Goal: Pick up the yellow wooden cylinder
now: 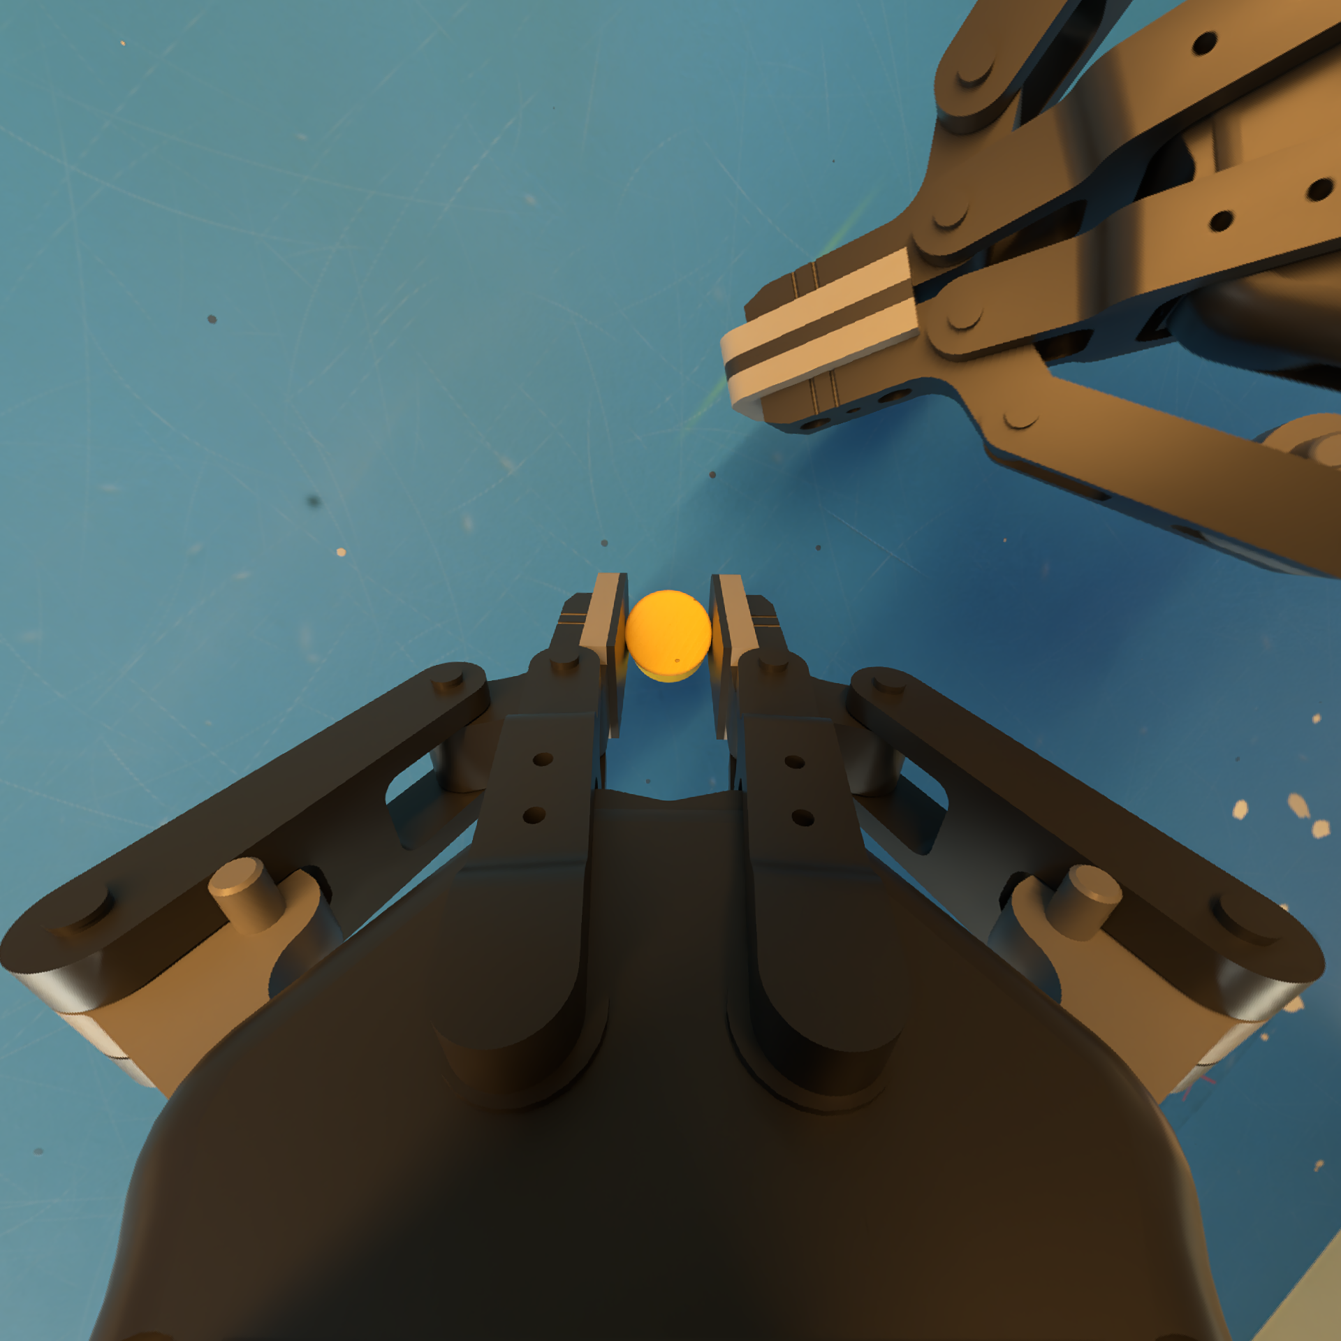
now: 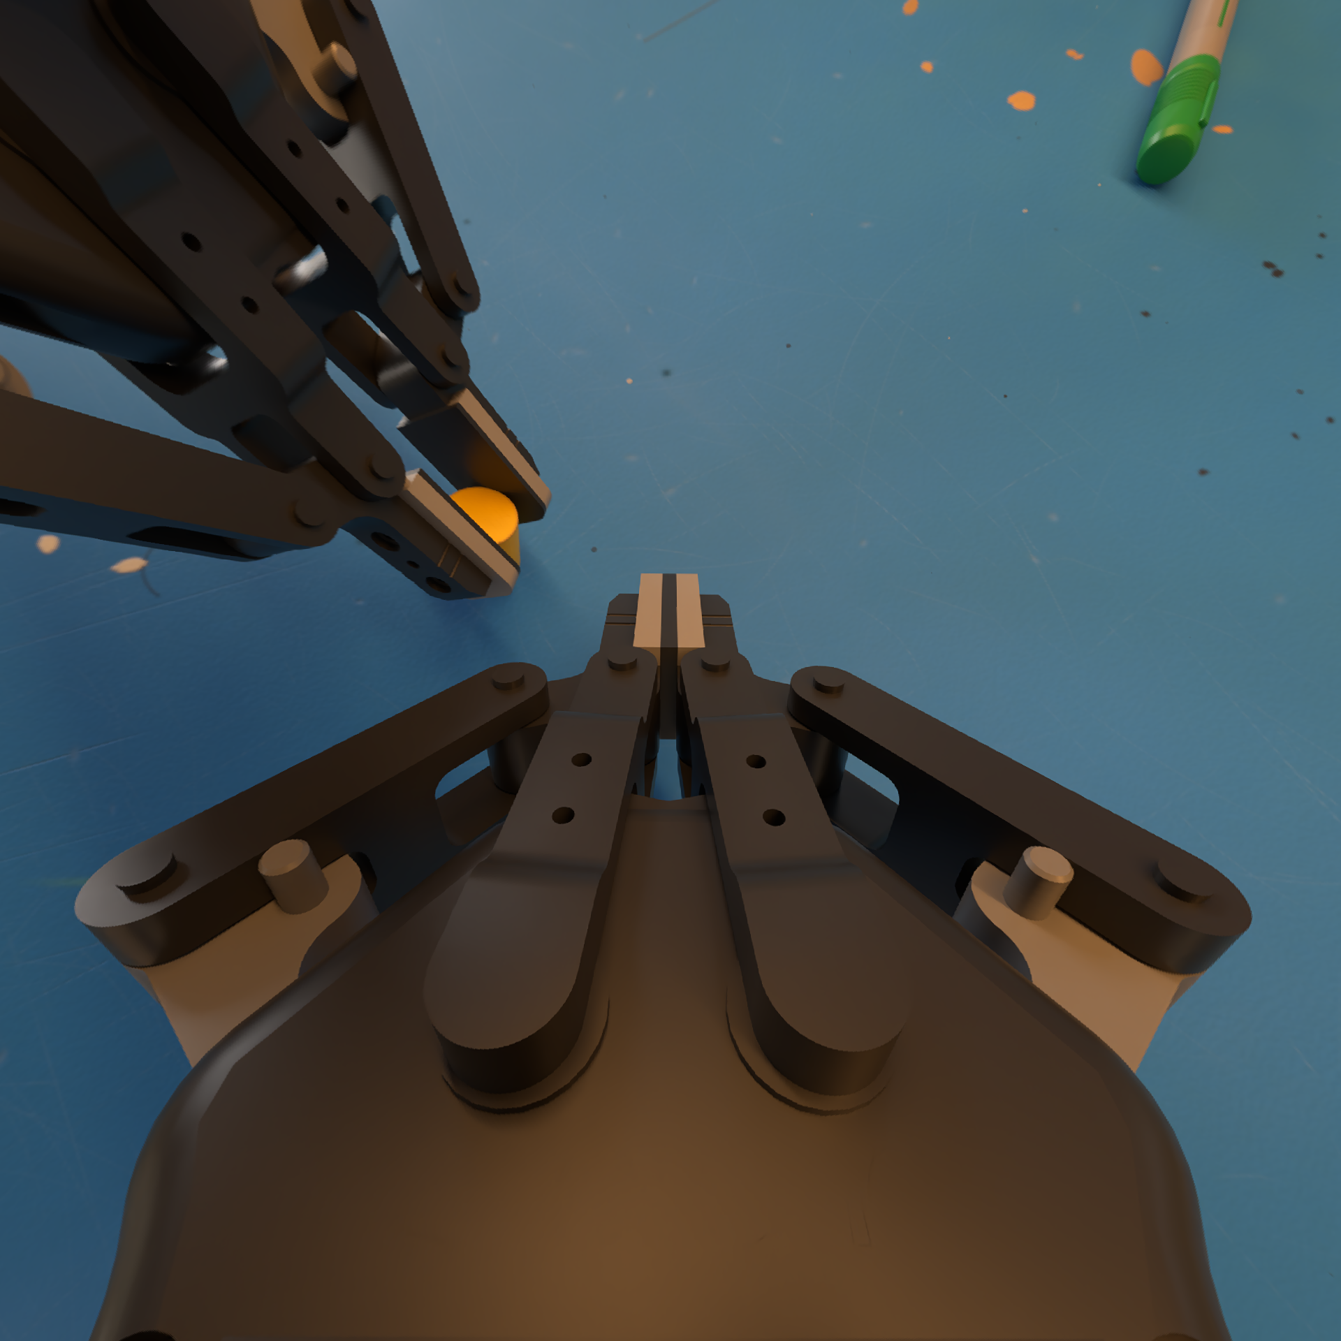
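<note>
Yellow wooden cylinder point(image 1: 667, 633) sits upright at frame centre of the left wrist view, right between the left gripper point(image 1: 668, 638) pads, one pad against each side; jaws narrowed onto it, holding it. Its base is at the blue table point(image 1: 326, 326); can't tell whether it touches. Cylinder is short, smooth, orange-yellow, with a flat round top. In the right wrist view it shows at left-centre, mostly hidden between those pads. Right gripper point(image 2: 668, 609) jaws fully closed, pads together, empty, near the cylinder but apart. Green-capped marker point(image 2: 1179, 116) lies at upper right, well apart. Orange paint flecks point(image 2: 1022, 100) dot the table.
</note>
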You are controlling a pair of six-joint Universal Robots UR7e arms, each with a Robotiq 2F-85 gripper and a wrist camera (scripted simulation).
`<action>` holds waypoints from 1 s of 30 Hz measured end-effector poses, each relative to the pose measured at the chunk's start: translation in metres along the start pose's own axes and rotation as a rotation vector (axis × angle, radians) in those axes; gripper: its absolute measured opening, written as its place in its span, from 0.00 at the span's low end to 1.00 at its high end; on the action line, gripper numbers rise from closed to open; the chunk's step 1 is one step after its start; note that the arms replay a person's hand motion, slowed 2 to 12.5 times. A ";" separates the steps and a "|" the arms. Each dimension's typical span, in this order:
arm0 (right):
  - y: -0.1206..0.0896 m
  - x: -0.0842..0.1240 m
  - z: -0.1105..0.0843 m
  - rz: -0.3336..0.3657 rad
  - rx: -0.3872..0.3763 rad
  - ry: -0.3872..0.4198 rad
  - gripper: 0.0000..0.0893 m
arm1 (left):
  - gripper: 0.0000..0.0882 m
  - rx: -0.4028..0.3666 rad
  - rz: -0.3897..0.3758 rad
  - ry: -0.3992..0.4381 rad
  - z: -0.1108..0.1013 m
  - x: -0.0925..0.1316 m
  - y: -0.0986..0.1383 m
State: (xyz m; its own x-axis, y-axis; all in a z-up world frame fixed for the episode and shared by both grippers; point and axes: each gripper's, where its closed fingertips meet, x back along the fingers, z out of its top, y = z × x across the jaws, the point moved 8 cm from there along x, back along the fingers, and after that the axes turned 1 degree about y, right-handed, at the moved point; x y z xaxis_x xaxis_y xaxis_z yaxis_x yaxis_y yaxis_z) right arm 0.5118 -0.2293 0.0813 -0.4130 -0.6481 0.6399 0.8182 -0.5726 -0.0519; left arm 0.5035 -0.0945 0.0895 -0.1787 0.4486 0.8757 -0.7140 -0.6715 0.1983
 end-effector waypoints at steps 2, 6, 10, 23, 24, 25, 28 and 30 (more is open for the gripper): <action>0.001 -0.001 -0.001 -0.025 0.011 -0.023 0.00 | 0.23 0.002 -0.002 0.001 0.000 0.000 0.000; 0.002 -0.004 -0.004 -0.037 0.009 -0.056 0.00 | 0.23 0.005 -0.003 0.007 0.000 0.001 0.001; 0.001 -0.006 -0.007 -0.012 -0.008 -0.071 0.00 | 0.23 0.006 -0.001 0.011 0.000 0.003 0.001; -0.005 -0.009 -0.006 -0.002 0.003 -0.072 0.00 | 0.23 0.022 -0.007 0.009 -0.001 0.000 -0.003; -0.005 -0.009 -0.006 -0.004 0.005 -0.074 0.00 | 0.23 0.022 -0.005 0.009 -0.001 0.000 -0.004; -0.005 -0.010 -0.006 -0.005 0.007 -0.076 0.00 | 0.23 0.020 -0.004 0.010 -0.001 0.000 -0.004; -0.004 -0.010 -0.007 -0.005 0.008 -0.081 0.00 | 0.23 0.015 -0.003 0.011 0.000 0.000 -0.005; -0.004 -0.010 -0.007 -0.006 0.007 -0.082 0.00 | 0.23 0.010 0.000 0.009 0.000 0.001 -0.006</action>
State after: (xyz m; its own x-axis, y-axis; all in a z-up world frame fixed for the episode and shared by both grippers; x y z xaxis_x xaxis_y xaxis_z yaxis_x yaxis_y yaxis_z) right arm 0.5098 -0.2238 0.0696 -0.3836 -0.6013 0.7009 0.8188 -0.5724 -0.0429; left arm 0.5078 -0.0904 0.0888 -0.1846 0.4543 0.8715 -0.7071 -0.6773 0.2033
